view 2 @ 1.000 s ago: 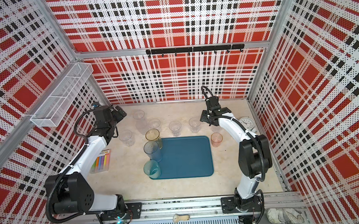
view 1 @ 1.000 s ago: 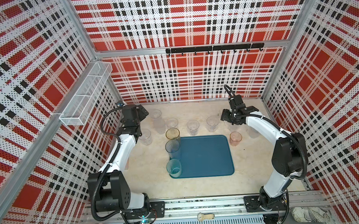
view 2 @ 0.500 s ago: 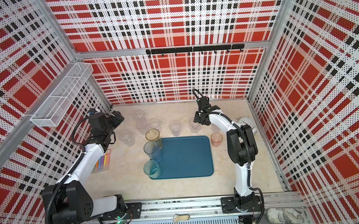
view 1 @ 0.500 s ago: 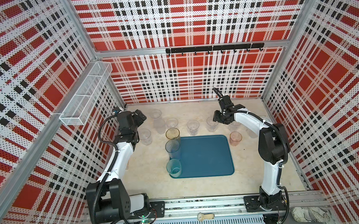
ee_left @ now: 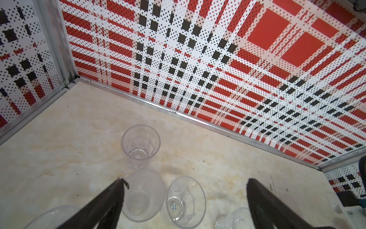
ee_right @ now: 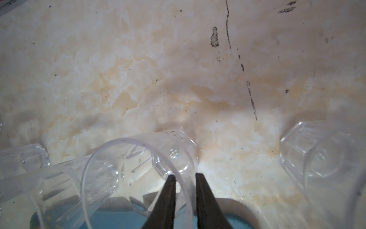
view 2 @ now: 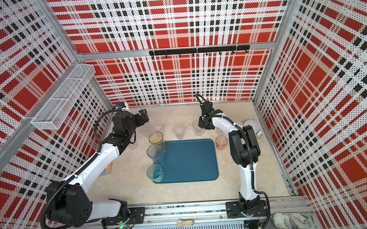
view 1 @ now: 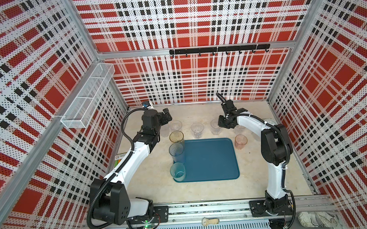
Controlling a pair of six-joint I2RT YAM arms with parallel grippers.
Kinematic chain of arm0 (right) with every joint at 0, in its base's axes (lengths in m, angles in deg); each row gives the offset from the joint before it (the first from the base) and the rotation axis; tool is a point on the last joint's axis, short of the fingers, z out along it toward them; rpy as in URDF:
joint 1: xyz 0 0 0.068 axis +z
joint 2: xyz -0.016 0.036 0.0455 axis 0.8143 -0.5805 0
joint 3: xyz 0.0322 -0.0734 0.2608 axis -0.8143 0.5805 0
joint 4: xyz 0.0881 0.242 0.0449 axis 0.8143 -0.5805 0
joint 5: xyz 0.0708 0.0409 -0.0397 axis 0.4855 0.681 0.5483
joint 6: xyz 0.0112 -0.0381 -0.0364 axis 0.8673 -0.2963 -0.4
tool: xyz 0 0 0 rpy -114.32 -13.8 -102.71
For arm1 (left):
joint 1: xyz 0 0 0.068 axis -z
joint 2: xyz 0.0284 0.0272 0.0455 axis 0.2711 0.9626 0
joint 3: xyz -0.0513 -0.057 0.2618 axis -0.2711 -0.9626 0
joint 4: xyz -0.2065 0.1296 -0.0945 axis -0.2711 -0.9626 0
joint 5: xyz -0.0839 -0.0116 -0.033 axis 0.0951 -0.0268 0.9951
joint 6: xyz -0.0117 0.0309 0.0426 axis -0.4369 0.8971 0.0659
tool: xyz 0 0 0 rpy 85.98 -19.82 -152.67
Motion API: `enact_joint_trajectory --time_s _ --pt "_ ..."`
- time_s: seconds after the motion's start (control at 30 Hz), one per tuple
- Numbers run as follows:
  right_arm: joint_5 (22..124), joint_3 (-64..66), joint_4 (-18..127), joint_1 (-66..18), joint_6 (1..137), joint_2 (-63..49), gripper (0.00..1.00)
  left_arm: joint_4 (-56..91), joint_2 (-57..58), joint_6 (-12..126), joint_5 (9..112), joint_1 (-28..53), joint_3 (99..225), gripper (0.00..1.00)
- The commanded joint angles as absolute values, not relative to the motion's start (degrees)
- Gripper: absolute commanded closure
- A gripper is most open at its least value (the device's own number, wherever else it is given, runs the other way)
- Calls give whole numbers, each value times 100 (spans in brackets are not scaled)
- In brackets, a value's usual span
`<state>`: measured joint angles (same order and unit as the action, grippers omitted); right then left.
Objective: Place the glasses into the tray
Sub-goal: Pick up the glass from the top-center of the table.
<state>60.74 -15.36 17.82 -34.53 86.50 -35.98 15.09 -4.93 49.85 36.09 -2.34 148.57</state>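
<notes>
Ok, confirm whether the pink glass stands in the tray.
No, the pink glass stands on the table beside the tray.

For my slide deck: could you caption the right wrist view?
Right gripper fingers straddling the rim of a clear glass, the teal tray close by.

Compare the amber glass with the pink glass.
The amber glass is tall; the pink glass is short. The amber glass stands at the far left corner of the tray, next to a grey-blue glass; the pink glass stands alone on the table, right of the tray and apart from it. Both are upright, see-through and empty.
</notes>
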Motion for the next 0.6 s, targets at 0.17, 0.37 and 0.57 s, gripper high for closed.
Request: enact_joint_trajectory --time_s 0.17,0.37,0.57 --pt "5754 -1692 1535 -3361 8397 -3529 90 1731 -501 5038 3572 -225 14841 2" --pt "5621 -1839 1278 -3351 8399 -3319 95 1733 -548 5024 3536 -229 14795 2" --pt "5339 -1917 602 -3228 8018 -2888 96 1749 -584 5028 3488 -254 14770 2"
